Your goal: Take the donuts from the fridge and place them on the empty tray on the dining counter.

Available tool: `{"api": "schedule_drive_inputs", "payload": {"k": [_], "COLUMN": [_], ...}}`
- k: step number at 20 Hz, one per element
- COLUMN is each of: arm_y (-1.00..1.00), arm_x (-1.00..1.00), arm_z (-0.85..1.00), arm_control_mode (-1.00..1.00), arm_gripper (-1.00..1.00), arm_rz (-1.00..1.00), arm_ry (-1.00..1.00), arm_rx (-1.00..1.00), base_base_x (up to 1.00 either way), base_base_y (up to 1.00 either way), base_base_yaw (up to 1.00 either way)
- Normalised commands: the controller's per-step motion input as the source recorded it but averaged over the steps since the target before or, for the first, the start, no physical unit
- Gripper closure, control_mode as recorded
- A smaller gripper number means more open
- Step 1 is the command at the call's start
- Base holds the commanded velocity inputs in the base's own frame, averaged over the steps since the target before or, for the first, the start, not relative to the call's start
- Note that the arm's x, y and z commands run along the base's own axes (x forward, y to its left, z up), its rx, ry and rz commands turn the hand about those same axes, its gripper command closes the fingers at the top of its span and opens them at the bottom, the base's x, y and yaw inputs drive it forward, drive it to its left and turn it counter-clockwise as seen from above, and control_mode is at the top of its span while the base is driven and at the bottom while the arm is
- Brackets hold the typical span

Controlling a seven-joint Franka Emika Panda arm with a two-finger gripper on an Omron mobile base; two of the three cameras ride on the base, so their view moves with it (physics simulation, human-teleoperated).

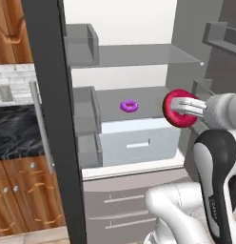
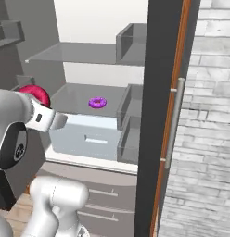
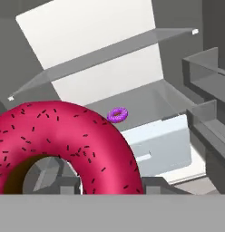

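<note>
- Tall silver-grey French-door fridge (image 1: pixel 186 52) stands open; its dark door edges (image 1: pixel 55 119) flank the arm on both sides. Risk: the arm clips a door or the door bins on the way out if it swings wide.
- White arm's two-finger hand (image 1: pixel 182 107) is clamped on the red-pink iced ring donut with dark sprinkles (image 1: pixel 179 108), held just in front of the middle grey shelf (image 1: pixel 148 97), off to the right of the opening.
- Grip looks to sit on the ring's rim, one finger through the hole as far as the hand view shows. Risk: donut rotates or slips out during a fast swing.
- Small purple-magenta ring donut (image 1: pixel 129 106) lies on that middle shelf, well apart from the hand, above the white drawer (image 1: pixel 139 143). Risk: low; only a re-entry could knock it.
</note>
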Motion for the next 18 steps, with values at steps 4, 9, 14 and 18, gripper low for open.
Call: {"api": "schedule_drive_inputs", "payload": {"k": [4, 9, 14, 18], "arm_y": [0.00, 0.00, 0.00, 0.00], "arm_x": [0.00, 0.00, 0.00, 0.00], "arm_z": [0.00, 0.00, 0.00, 0.00], "arm_control_mode": [1.00, 1.00, 1.00, 1.00], "arm_gripper": [1.00, 1.00, 1.00, 1.00], "arm_rz": [0.00, 0.00, 0.00, 0.00], "arm_ry": [0.00, 0.00, 0.00, 0.00], "arm_rx": [0.00, 0.00, 0.00, 0.00], "base_base_x": [-1.00, -0.42, 0.00, 0.00], "base_base_y": [0.19, 0.42, 0.00, 0.00], "base_base_yaw": [0.01, 0.79, 1.00, 1.00]}}
